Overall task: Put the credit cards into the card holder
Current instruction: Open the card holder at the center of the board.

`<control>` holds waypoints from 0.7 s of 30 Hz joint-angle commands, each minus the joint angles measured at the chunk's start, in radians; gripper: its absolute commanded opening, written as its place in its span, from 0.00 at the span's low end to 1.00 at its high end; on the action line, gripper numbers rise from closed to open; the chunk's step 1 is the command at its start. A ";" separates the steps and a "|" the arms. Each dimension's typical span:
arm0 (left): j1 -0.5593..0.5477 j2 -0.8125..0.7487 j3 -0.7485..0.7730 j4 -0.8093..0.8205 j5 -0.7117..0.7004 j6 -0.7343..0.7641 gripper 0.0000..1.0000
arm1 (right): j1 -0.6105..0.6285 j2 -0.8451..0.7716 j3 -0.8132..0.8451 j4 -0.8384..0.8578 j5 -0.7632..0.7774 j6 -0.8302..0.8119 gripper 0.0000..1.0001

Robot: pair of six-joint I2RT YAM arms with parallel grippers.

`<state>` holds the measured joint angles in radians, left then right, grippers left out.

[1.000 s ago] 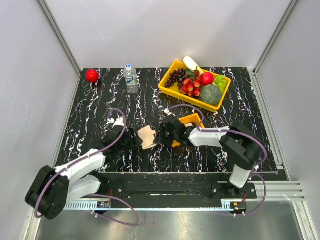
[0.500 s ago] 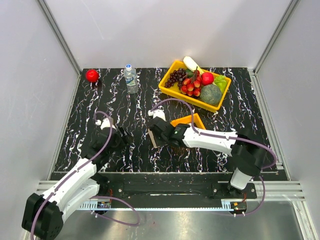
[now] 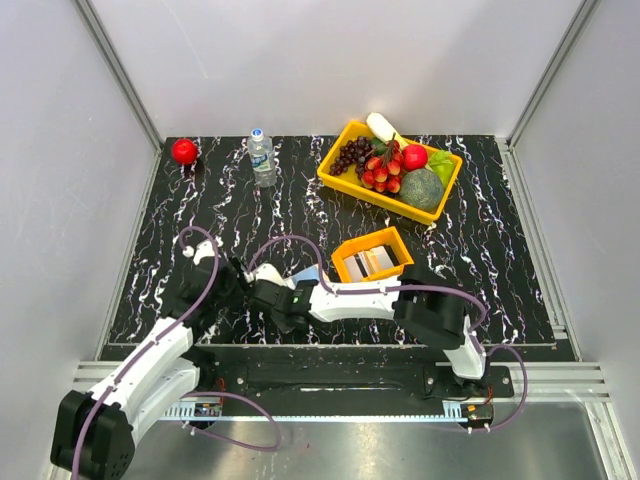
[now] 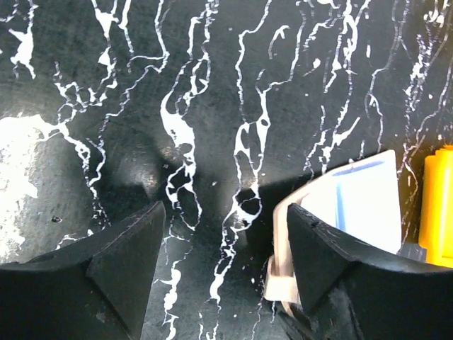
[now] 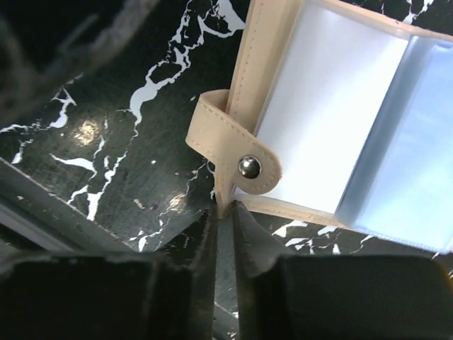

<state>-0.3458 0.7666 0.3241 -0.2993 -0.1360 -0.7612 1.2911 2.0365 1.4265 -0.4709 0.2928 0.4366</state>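
Edge of open wallet [image 5: 318, 120] nipped in closed right gripper [image 5: 225, 216], likely to steady it for loading; left gripper [image 4: 223, 262] agape, empty, just beside it; cards [image 3: 375, 262] apart in orange tray [image 3: 362, 241].

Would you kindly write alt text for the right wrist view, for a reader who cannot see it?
The right gripper pinches an edge of the open tan card holder, beside its snap strap. Its clear sleeves look white and pale blue against the black marbled table.
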 commanded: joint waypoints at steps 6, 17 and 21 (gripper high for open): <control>0.036 0.010 -0.046 0.049 0.027 -0.040 0.73 | -0.003 -0.280 -0.134 0.110 -0.032 0.036 0.54; 0.037 -0.099 -0.072 0.100 0.131 -0.023 0.75 | -0.252 -0.510 -0.474 0.265 -0.127 0.177 0.58; 0.037 -0.142 -0.079 0.095 0.193 -0.024 0.75 | -0.283 -0.448 -0.462 0.276 -0.142 0.209 0.58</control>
<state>-0.3138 0.6647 0.2523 -0.2424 -0.0132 -0.7868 1.0203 1.5467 0.9520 -0.2729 0.1982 0.5934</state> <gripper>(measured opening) 0.751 0.578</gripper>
